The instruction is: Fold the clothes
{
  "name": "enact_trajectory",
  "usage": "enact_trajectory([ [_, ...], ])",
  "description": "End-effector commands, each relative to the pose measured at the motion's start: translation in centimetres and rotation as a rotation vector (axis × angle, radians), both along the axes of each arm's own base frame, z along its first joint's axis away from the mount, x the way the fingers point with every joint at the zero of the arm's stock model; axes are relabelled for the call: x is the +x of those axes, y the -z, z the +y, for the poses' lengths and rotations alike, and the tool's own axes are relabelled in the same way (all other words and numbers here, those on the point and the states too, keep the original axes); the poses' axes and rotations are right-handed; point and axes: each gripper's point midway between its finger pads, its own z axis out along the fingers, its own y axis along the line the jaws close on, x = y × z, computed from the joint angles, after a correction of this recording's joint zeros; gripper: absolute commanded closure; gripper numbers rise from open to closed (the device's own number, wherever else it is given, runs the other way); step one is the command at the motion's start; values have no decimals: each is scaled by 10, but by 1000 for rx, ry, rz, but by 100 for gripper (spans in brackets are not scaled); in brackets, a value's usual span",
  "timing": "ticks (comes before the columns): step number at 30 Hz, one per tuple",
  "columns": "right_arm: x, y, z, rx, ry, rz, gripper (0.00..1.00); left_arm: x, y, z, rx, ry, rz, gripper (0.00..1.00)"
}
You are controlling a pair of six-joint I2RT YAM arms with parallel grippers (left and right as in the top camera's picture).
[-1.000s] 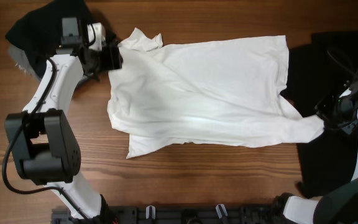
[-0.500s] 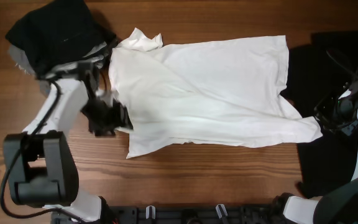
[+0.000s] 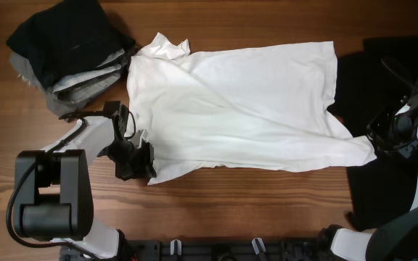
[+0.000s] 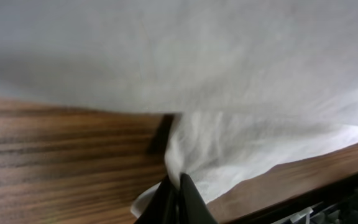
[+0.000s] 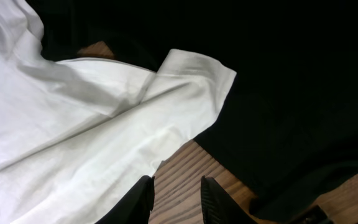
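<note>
The clothes lie on a wooden table. A large white T-shirt [image 3: 245, 101] is spread flat across the middle, its collar at the top left. My left gripper [image 3: 145, 154] sits at the shirt's lower left edge. In the left wrist view this gripper [image 4: 178, 186] is shut on a pinch of the white fabric [image 4: 229, 74]. My right gripper [image 3: 378, 139] hovers by the lower right sleeve [image 5: 191, 81]. It [image 5: 176, 199] stands open over bare wood, just beside the sleeve's edge. A black shirt [image 3: 369, 80] lies under the right arm.
A pile of folded black and grey pieces [image 3: 67, 51] sits at the back left corner. A dark rack [image 3: 216, 250] runs along the table's front edge. Bare wood [image 3: 252, 203] shows in front of the shirt.
My left arm swung from the collar at the back left down to the shirt's lower left edge, and its jaws closed on the fabric. The right gripper barely moved.
</note>
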Motion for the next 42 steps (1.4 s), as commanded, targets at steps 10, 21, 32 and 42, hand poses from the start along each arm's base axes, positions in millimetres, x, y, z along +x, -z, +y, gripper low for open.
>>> enact_trajectory([
  [10, 10, 0, 9, 55, -24, -39, 70, 28, -148, 125, 164, -478, -299, 96],
  [21, 4, 16, 26, 146, -70, -31, 49, 4, -89, 18, -3, -150, -237, 32],
  [32, 12, 37, 34, 207, -59, -82, 46, 9, -10, 0, 11, -291, -84, 35],
  [42, 12, 37, 33, 206, -59, -84, 43, -16, 7, -15, 22, -194, 49, 96],
])
